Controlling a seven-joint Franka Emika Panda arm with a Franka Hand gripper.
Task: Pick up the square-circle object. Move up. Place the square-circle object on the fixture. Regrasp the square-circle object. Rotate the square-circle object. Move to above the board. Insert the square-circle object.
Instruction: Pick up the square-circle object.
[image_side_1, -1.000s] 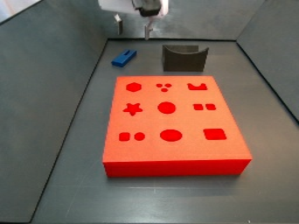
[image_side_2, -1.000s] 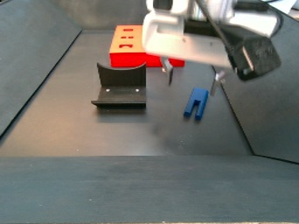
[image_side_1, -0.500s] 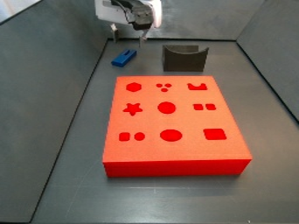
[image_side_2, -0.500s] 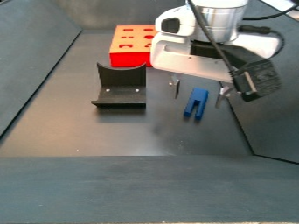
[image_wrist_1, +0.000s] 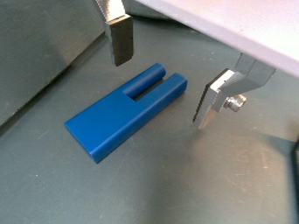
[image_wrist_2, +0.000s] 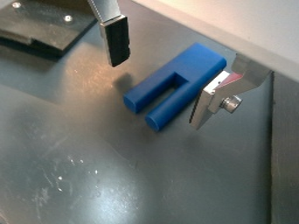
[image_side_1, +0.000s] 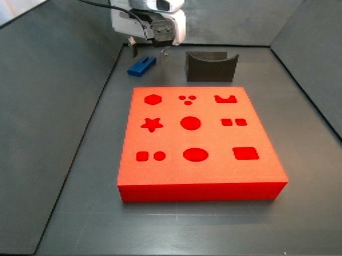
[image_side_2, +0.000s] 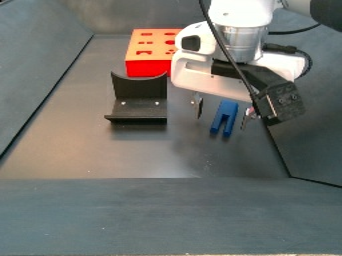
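Wrist views both show the pincer (image_wrist_1: 163, 74) open, its silver fingers (image_wrist_1: 119, 39) standing either side of the small blue plastic block with two short prongs (image_wrist_1: 122, 111), which lies flat on the dark floor near the upper left of a side view (image_side_1: 140, 66). We judge the block light, rigid and fairly smooth, so we would clamp its straight long flanks near mid-length, clear of the prongs. We can read no label or writing anywhere.

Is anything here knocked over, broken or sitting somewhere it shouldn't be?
Nothing stands out. The square-circle object lies flat and whole on the floor, between the open fingers of the gripper, which do not touch it. The fixture stands upright, and the board lies flat.
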